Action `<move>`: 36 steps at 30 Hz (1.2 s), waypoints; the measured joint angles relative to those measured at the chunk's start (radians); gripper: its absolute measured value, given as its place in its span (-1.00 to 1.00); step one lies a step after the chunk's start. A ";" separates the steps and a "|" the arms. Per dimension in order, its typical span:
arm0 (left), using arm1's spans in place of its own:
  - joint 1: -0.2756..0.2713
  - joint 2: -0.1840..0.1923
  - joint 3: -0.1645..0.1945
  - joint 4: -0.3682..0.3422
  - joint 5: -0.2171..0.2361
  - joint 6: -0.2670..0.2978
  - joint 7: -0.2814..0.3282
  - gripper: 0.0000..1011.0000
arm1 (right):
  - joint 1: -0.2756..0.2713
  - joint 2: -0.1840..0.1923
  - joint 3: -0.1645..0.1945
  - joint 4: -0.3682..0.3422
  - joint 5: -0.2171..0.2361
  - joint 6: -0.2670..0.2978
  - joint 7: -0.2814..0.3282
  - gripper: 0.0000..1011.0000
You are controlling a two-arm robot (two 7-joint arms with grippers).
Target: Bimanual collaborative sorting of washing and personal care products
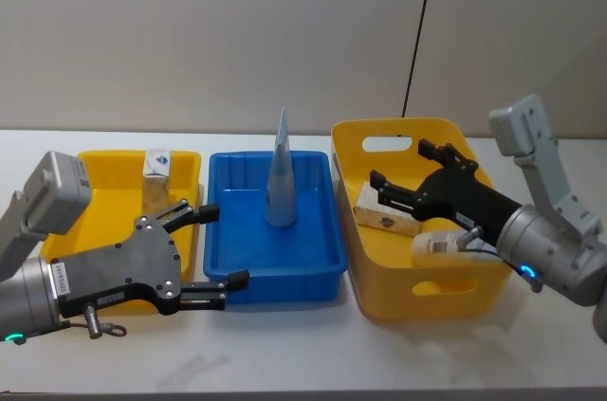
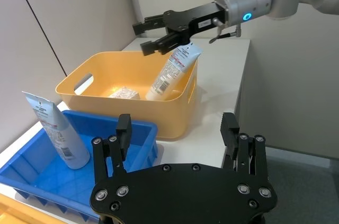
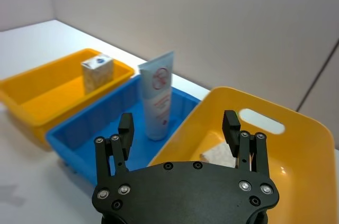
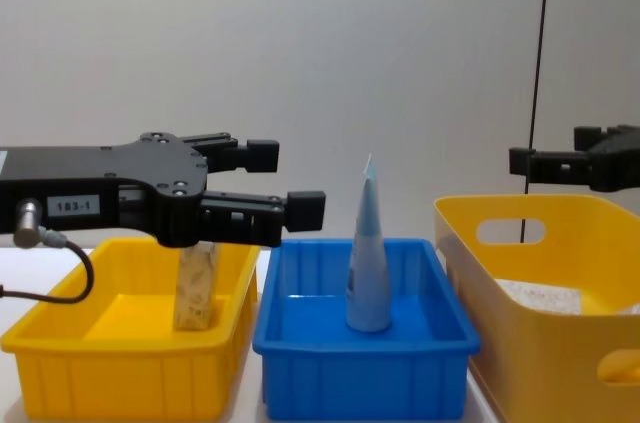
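A plain grey wall is backing the white tabletop (image 1: pixel 285 354), where three bins are sitting in a row along its far edge: a shallow yellow bin (image 1: pixel 104 194) toward the left end, a blue bin (image 1: pixel 313 259) in the middle and a deep yellow bin (image 1: pixel 379 297) toward the right end. Your right hand (image 1: pixel 403 176) is hovering over the deep bin with its fingers apart, gripping nothing; just beneath it a pale-blue tube (image 2: pixel 174 71) is leaning against the bin's wall, crimped end up, long axis tilted, beside a marbled carton (image 2: pixel 125 93) lying on the bin floor. Your left hand (image 1: pixel 216 246) is also hanging open and empty, over the seam between the shallow yellow bin and the blue bin. One carton (image 1: pixel 156 178) is already standing in the shallow bin and one tube (image 1: pixel 280 173) is standing upright in the blue bin. The right arm is clearly the nearer one to the unsorted pair, so the leaning tube looks like your likely next pick, approached from above.
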 joint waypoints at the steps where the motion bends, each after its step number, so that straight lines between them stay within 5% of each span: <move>1: 0.000 0.000 0.000 0.000 0.000 0.000 0.000 0.98 | -0.003 0.003 0.000 -0.005 0.005 -0.002 0.011 0.98; 18: 0.000 0.000 0.000 0.000 0.000 0.000 0.000 0.98 | -0.125 0.092 0.015 -0.152 0.130 -0.040 0.185 0.98; 36: 0.000 0.000 0.000 0.000 0.000 0.000 0.000 0.98 | -0.175 0.125 -0.008 -0.208 0.168 -0.053 0.235 0.98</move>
